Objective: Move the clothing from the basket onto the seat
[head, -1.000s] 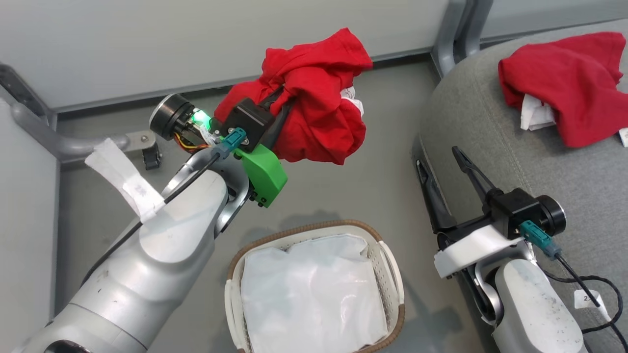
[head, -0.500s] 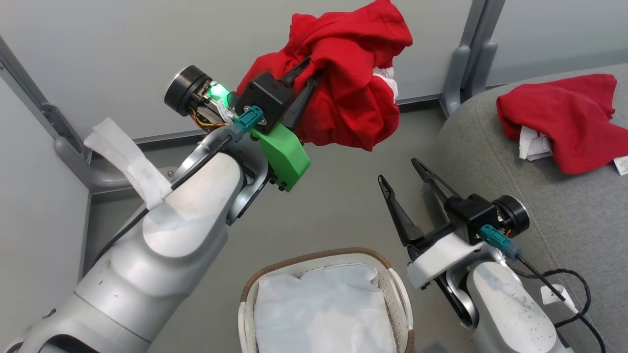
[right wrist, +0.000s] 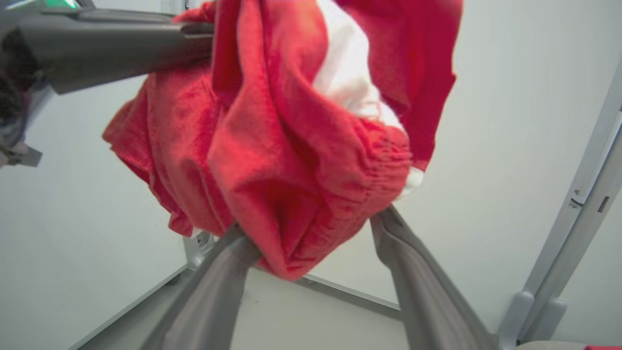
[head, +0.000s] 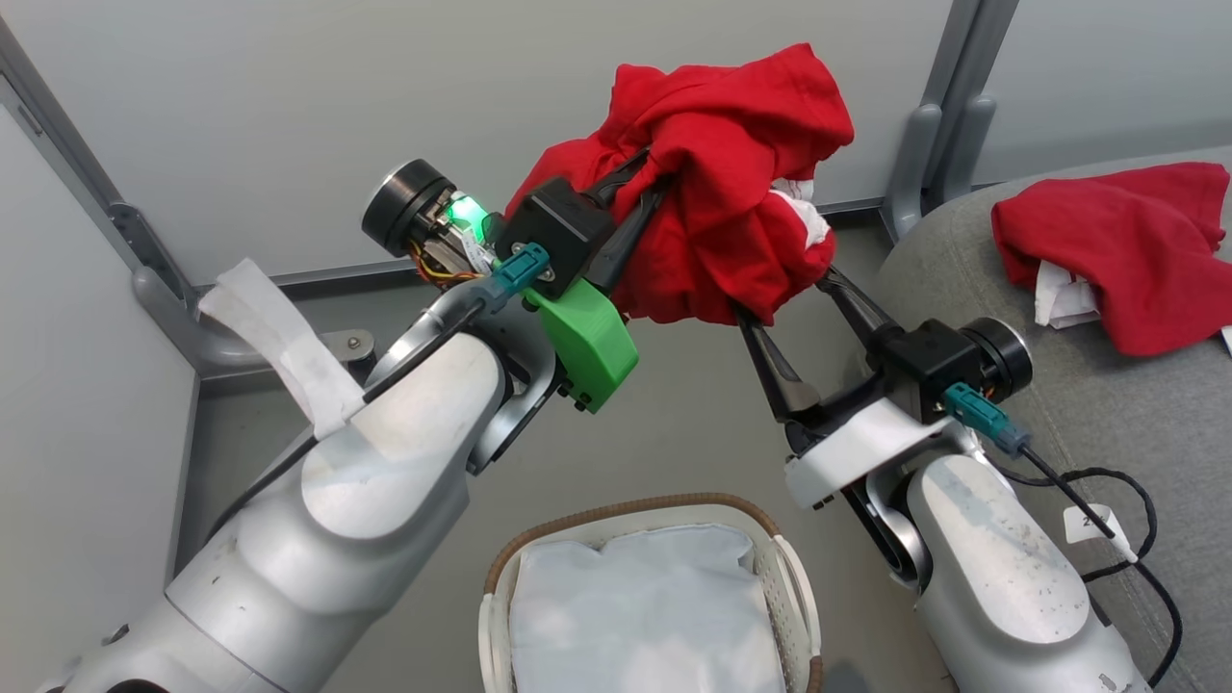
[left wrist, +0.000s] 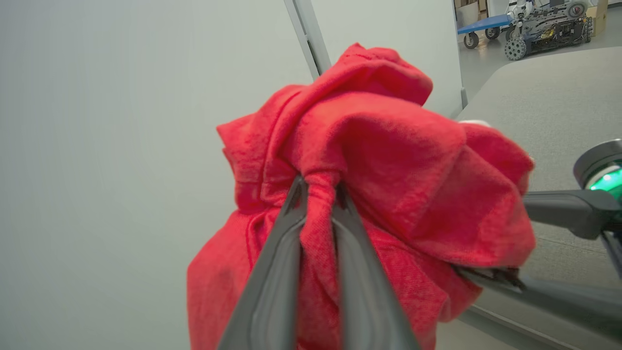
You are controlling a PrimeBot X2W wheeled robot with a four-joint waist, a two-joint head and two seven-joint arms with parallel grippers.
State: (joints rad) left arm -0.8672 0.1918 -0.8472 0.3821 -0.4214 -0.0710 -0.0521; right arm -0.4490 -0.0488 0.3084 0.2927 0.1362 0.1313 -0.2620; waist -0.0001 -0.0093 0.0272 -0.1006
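Observation:
My left gripper (head: 643, 189) is shut on a bunched red garment (head: 731, 183) and holds it in the air, above the floor and left of the seat. In the left wrist view its fingers (left wrist: 291, 228) pinch a fold of the garment (left wrist: 388, 160). My right gripper (head: 791, 300) is open, and its fingers (right wrist: 413, 272) straddle the garment's (right wrist: 291, 160) lower edge, with the tips hidden behind the cloth. A second red garment (head: 1126, 250) lies on the grey seat (head: 1184, 414). Below the arms, the basket (head: 635, 510) holds a white liner sheet (head: 645, 616).
A pale wall panel with grey metal posts (head: 938, 115) stands behind the lifted garment. A grey floor bracket (head: 183, 318) sits at the left. A black cable (head: 1107, 520) trails from my right wrist over the seat's edge.
The head camera has shifted. My left gripper carried the garment up and toward the seat. My right gripper rose from beside the seat and now straddles the garment's lower edge.

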